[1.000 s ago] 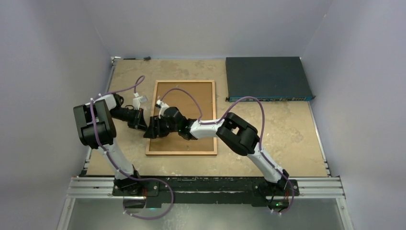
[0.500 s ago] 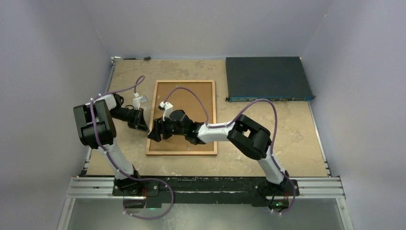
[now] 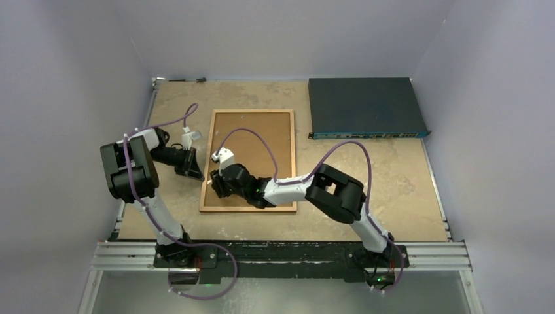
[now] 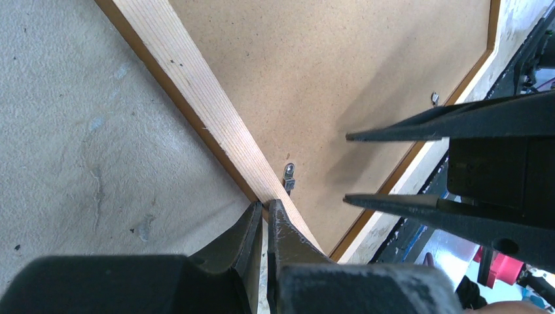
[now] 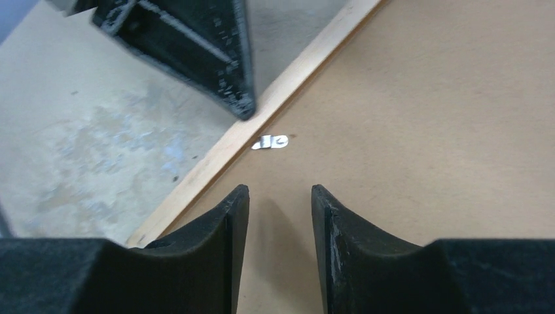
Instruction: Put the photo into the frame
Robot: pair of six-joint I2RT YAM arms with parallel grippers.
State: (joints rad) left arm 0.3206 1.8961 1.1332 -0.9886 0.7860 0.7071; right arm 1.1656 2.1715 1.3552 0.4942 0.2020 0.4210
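Frame [image 3: 255,112] lay face down mid-bench [image 3: 406,176], with the matte brown fibreboard backing board [image 3: 262,134] seated in it. Photo wasn't visible. Presumably under the board, couldn't confirm. Looked like the closing step: locking the board in. Left jaws were shut on the frame's edge, tips gripping the pale, grainy wood of the left rail. Right jaws stood partly open over the board, holding nothing, just beside a small shiny metal turn clip [image 5: 270,141]. Next move probably needed one jaw tip to nudge that thin flat tab round. Little to catch on.
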